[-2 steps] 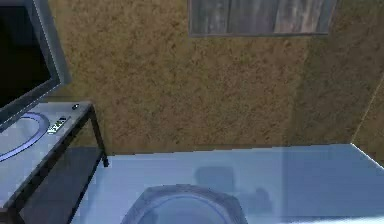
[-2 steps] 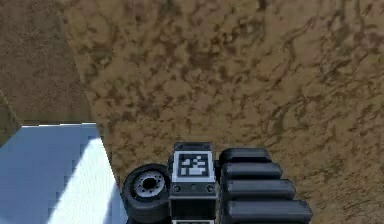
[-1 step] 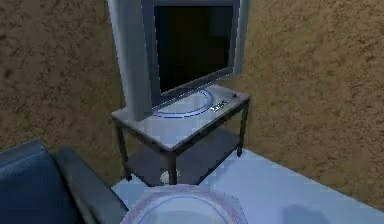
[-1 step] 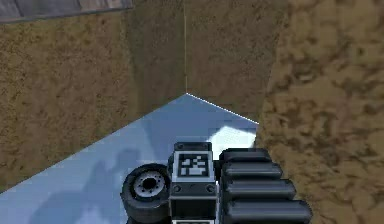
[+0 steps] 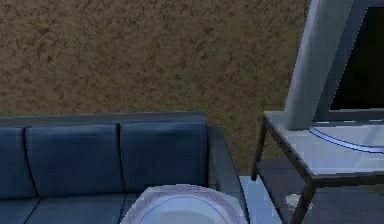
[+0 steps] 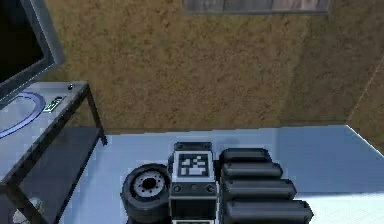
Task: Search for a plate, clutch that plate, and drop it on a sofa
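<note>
Round, pale lavender-white plate (image 5: 180, 207)

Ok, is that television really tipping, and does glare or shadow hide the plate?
Forward view: the television leans only in the picture, near its edge; the plate is evenly lit against the sofa, with no glare or shadow over it. Arm side view: same lean at the left edge.

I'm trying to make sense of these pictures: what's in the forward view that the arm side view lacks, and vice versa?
Forward view: a blue sofa and a pale plate at the bottom edge. Arm side view: the robot's dark arm with a white marked square, and a framed panel high on the wall. Both: the brown wall, the grey side table and the dark screen on it.
</note>
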